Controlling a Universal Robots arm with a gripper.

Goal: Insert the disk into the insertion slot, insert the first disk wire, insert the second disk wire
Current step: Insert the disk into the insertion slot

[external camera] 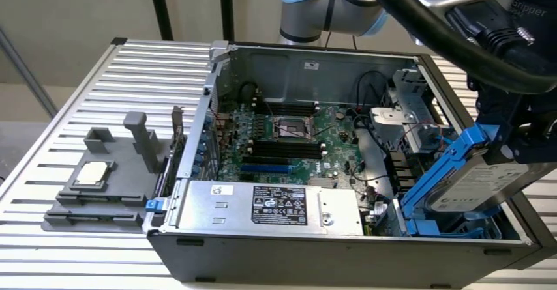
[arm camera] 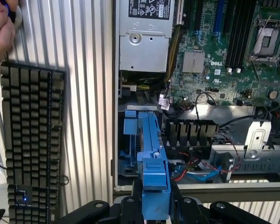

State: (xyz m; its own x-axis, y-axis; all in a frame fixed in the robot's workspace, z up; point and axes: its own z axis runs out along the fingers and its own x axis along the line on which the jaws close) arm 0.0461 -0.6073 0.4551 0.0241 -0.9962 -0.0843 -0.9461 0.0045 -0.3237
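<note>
My gripper (external camera: 513, 156) hangs over the case's front corner at the exterior view's right, shut on the disk (external camera: 481, 187). The disk is a silver-grey drive with a white label in a bright blue frame (external camera: 437, 173). It is tilted, with its lower end down among the blue clips of the insertion slot (external camera: 448, 228). The wrist view looks along the disk's blue frame (arm camera: 154, 161) edge-on, clamped between the black fingers (arm camera: 130, 205), with the slot (arm camera: 129, 140) beneath it. Loose red and blue wires (arm camera: 196, 170) lie beside the slot.
The open computer case holds a motherboard (external camera: 287, 140) and a silver labelled power supply box (external camera: 270, 205). A grey multi-slot stand (external camera: 104, 179) sits on the slatted table (external camera: 148, 75). Beside the case lie a black keyboard (arm camera: 32, 140) and a person's hand (arm camera: 2, 32).
</note>
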